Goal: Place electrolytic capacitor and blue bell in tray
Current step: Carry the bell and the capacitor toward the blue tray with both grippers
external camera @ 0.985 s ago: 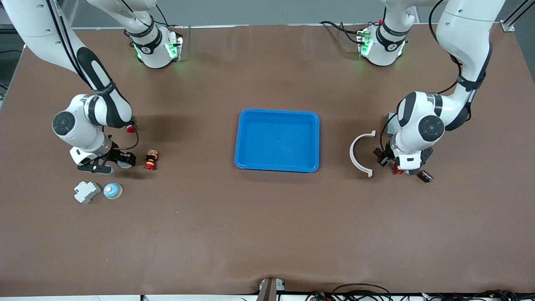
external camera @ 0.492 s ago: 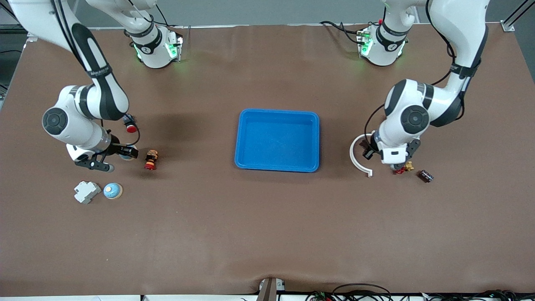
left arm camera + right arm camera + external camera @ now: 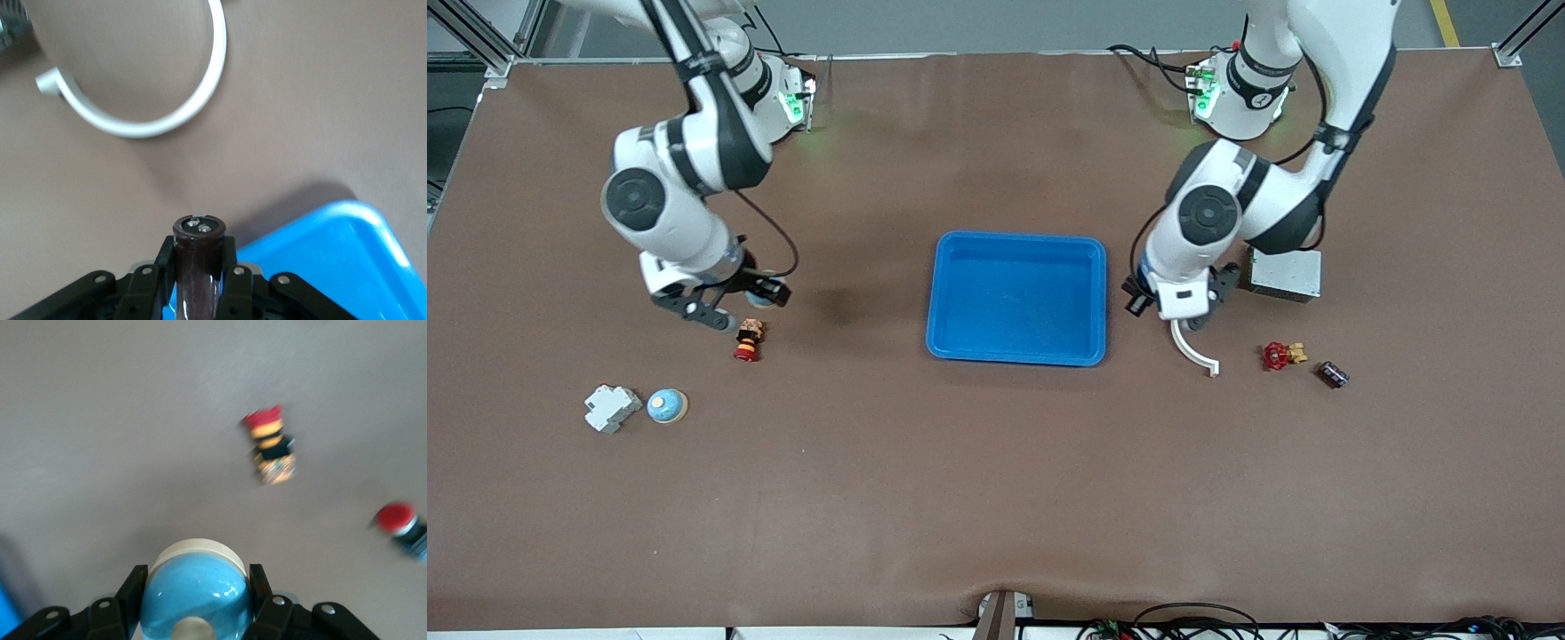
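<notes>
Both tools carry their loads in the air, short of the tray (image 3: 1017, 298).
Left tool (image 3: 199, 275) pinches the capacitor (image 3: 198, 260) beside the tray's rim, its long axis along the fingers, terminal end pointing outward. Right tool (image 3: 193, 603) pinches the bell (image 3: 195, 597) over bare desk (image 3: 996, 498), dome outward.

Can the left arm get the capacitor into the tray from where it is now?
Probably yes. The left gripper holds the capacitor in shut jaws just beside the tray, at its rim toward the left arm's end. The white curved piece and the grey metal box lie nearby, flat on the table.
</notes>
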Motion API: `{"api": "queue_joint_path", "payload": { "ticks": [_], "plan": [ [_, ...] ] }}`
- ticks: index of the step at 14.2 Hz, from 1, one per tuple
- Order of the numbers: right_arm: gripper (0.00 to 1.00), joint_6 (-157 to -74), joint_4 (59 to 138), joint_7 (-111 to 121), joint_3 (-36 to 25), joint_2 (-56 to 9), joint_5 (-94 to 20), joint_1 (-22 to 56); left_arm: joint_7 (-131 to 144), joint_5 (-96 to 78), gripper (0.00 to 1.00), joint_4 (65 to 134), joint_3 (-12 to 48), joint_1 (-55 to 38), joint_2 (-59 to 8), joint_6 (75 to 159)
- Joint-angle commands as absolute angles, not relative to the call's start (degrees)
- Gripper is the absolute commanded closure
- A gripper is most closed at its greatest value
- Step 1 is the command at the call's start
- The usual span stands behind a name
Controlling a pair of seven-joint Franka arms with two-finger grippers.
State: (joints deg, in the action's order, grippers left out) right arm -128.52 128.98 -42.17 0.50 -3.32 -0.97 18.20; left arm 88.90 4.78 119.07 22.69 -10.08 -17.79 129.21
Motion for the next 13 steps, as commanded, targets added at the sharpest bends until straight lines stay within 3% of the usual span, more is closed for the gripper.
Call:
{"api": "queue_joint_path", "payload": {
  "ticks": [1, 6, 13],
  "plan": [
    [1.0, -129.19, 130.17, -53.31, -0.18, -1.76, -1.41, 25.38, 95.86, 4.92, 1.0, 113.49, 22.59, -13.96, -22.57, 128.06],
    [1.0, -135.16, 128.94, -66.78, -0.18, -4.65, -1.76, 32.95, 101.16, 5.1, 1.0, 109.17, 22.41, -17.75, -27.24, 128.06],
    [1.0, -137.02, 116.82, -84.53, -0.26, -18.44, -1.32, 42.35, 103.89, 5.1, 1.0, 107.93, 22.33, -19.78, -32.25, 128.85]
  ]
}}
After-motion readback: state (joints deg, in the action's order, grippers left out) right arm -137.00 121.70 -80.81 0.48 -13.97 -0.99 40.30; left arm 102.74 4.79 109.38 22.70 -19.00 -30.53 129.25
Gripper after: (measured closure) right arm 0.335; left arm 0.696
